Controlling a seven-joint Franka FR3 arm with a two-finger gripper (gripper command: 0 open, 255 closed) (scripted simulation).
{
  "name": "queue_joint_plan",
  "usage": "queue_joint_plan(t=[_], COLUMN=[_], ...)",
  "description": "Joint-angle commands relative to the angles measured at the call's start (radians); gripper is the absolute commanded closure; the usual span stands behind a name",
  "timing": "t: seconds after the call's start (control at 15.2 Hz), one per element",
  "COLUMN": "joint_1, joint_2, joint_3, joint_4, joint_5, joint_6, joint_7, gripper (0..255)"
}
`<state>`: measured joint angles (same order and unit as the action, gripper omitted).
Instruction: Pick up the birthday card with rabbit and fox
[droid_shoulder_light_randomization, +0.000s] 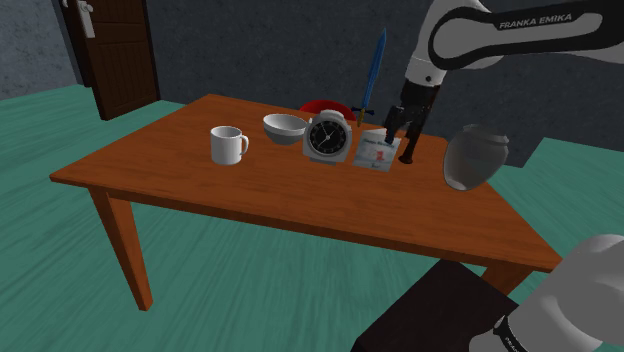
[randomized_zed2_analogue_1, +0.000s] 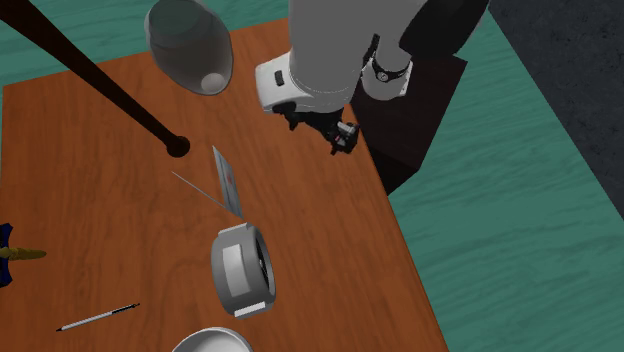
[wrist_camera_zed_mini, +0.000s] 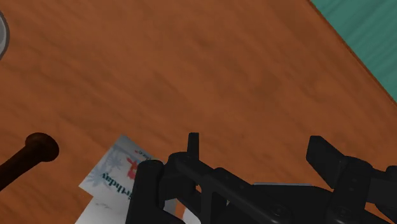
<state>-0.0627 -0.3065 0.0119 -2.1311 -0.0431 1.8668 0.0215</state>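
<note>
The birthday card (droid_shoulder_light_randomization: 378, 151) is white with blue print and a small red figure. It stands folded on the brown table (droid_shoulder_light_randomization: 200, 180), just right of the clock in the shoulder view. The card (randomized_zed2_analogue_1: 228, 182) shows as a thin tent from above, and its corner (wrist_camera_zed_mini: 118, 170) appears beside the hand in the wrist view. My black gripper (droid_shoulder_light_randomization: 397, 128) hangs a little above the table, close to the card's right side in the shoulder view. Its fingers (wrist_camera_zed_mini: 193, 146) stand apart with bare table between them. The gripper (randomized_zed2_analogue_1: 332, 126) is nearer the table's stand-side edge than the card.
A dark rod with a rounded end (randomized_zed2_analogue_1: 177, 146) touches the table beside the card. A grey clock (droid_shoulder_light_randomization: 328, 137), bowl (droid_shoulder_light_randomization: 284, 127), white mug (droid_shoulder_light_randomization: 228, 146), red object (droid_shoulder_light_randomization: 320, 104) and upright blue sword (droid_shoulder_light_randomization: 374, 72) stand nearby. A grey vase (droid_shoulder_light_randomization: 475, 157) is at the right, and a pen (randomized_zed2_analogue_1: 97, 317) lies past the clock.
</note>
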Motion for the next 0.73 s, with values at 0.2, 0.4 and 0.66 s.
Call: queue_joint_plan(t=[0.2, 0.4, 0.66], joint_1=[-0.026, -0.040, -0.060], joint_2=[0.188, 0.304, 0.463], joint_3=[-0.026, -0.041, -0.060], joint_4=[0.161, 0.274, 0.446], joint_5=[-0.002, 0.002, 0.013], joint_6=[0.019, 0.017, -0.003], joint_7=[0.005, 0.008, 0.010], gripper=[0, 0, 0])
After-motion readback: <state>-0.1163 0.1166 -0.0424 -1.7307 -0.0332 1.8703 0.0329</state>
